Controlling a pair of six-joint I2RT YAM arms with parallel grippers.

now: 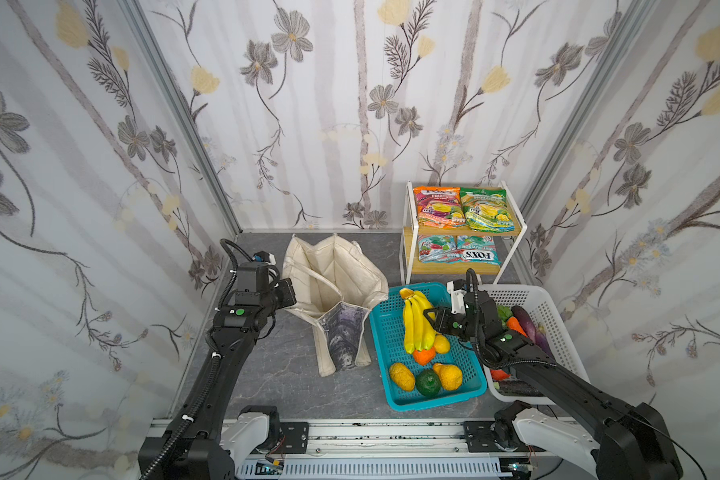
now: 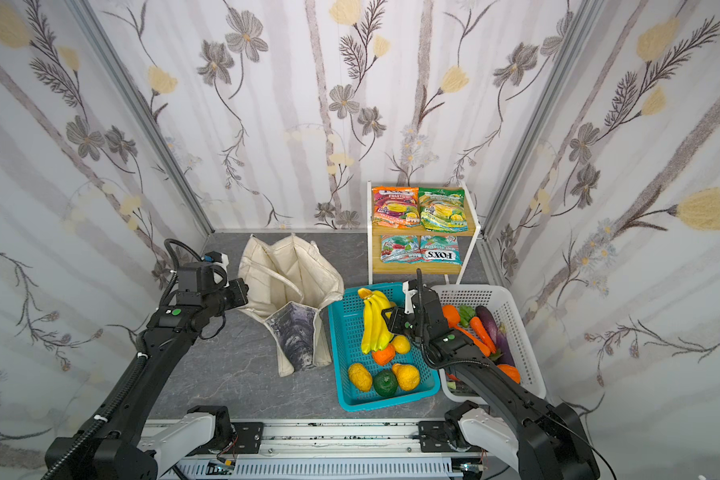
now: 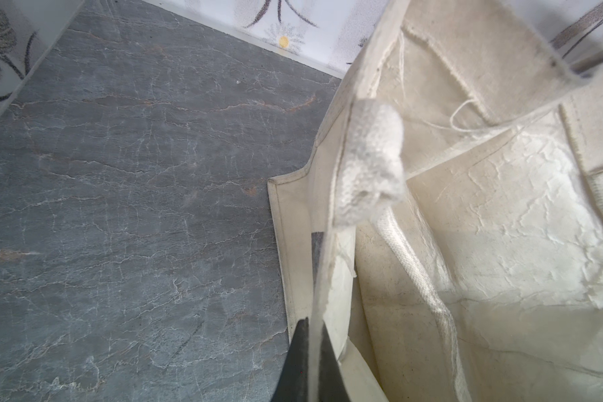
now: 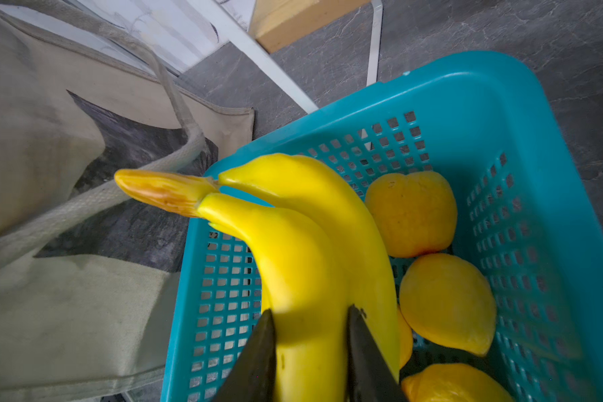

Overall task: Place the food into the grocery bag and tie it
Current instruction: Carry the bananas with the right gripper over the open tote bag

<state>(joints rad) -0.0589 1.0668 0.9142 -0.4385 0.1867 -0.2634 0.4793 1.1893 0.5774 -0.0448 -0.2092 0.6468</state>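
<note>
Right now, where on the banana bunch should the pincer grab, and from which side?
Mid-length on one outer banana of the banana bunch, from the white basket side, as the right pincer does: the whole bunch looks too wide, one banana fits the jaws.

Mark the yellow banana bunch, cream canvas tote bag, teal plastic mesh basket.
yellow banana bunch (image 1: 415, 328): in a top view, mid-bunch.
cream canvas tote bag (image 1: 337, 266): in a top view, inner wall.
teal plastic mesh basket (image 1: 387, 345): in a top view, bare mesh floor.
</note>
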